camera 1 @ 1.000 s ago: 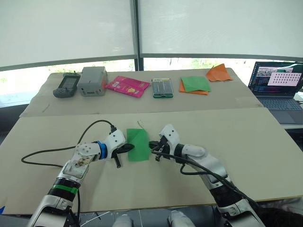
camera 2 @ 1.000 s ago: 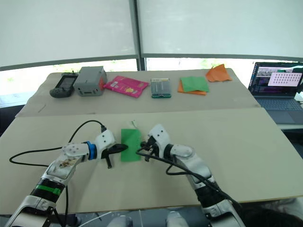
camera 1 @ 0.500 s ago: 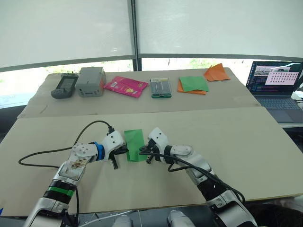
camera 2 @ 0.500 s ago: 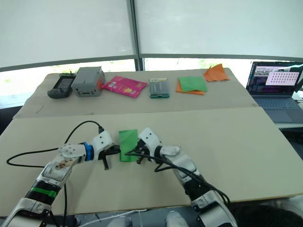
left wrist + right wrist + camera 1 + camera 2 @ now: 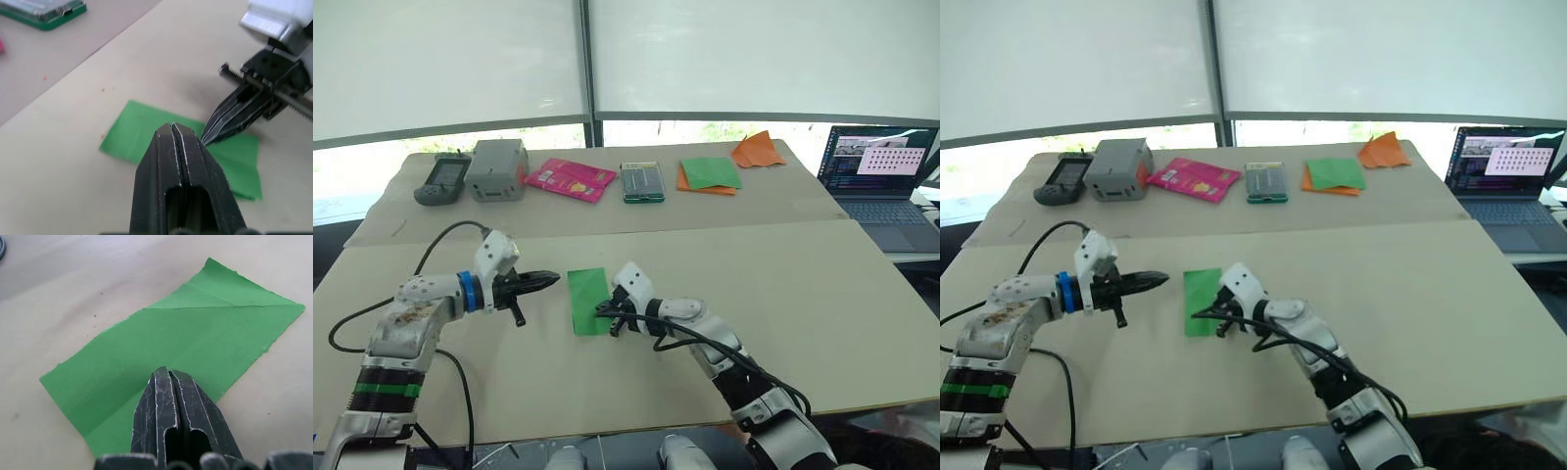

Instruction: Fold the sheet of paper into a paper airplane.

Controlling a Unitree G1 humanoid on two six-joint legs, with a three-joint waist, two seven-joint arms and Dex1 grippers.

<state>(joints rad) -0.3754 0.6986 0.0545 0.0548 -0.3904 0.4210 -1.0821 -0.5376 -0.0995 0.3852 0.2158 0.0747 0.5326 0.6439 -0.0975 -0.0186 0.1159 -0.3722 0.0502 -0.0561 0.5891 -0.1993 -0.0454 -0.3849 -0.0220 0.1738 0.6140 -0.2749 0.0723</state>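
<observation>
The sheet of paper (image 5: 588, 300) lies flat on the near table as a bright-green folded rectangle with diagonal creases at one end (image 5: 205, 328). My right gripper (image 5: 603, 311) is shut, and its tips rest on the paper near its right edge, low down (image 5: 164, 373). My left gripper (image 5: 554, 279) is shut and holds nothing. It hovers just left of the paper, pointing at it (image 5: 172, 129). The left wrist view also shows the right gripper's fingertips (image 5: 211, 133) touching the green sheet (image 5: 139, 133).
On the far table stand a handheld device (image 5: 437, 180), a grey box (image 5: 495, 168), a pink packet (image 5: 571, 178), a green-edged case (image 5: 641, 181), a green-and-orange paper stack (image 5: 709, 175) and an orange pointed paper shape (image 5: 758, 149). A laptop (image 5: 879, 166) is at the right. A black cable (image 5: 440, 247) loops by my left arm.
My left gripper has drawn back to the left, off the paper's left edge. My right gripper has slid left onto the paper. The paper stays flat.
</observation>
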